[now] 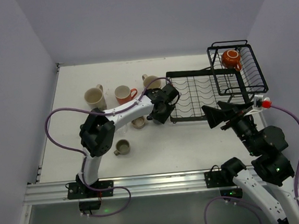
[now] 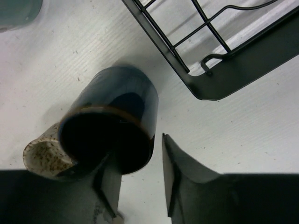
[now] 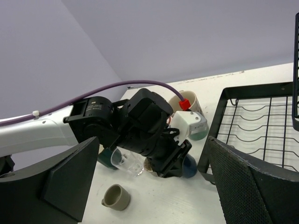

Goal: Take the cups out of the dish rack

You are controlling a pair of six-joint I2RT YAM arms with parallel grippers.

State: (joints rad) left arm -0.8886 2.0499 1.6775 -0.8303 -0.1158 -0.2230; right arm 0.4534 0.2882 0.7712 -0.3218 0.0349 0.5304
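Setting down the glossy dark teal cup [image 2: 114,107], left gripper [image 2: 136,149] narrowly parted, right gripper [image 3: 153,142] wide and empty, we should next lift straight clear.

Left arm [image 1: 126,111]: white link shells, black joint housings.
Right arm [image 1: 263,149]: same white and black, small green light on a lower joint.
Cables [image 1: 54,125]: purple, one per arm.
Wrist camera block [image 3: 189,125]: white, red cap.
Left gripper [image 2: 135,147]: black, wedge-shaped fingers.
Bases [image 1: 88,189]: black plates on an aluminium rail.

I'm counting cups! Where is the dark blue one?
In the left wrist view, the dark blue cup sits on the table beside a speckled cup, left of the dish rack corner.
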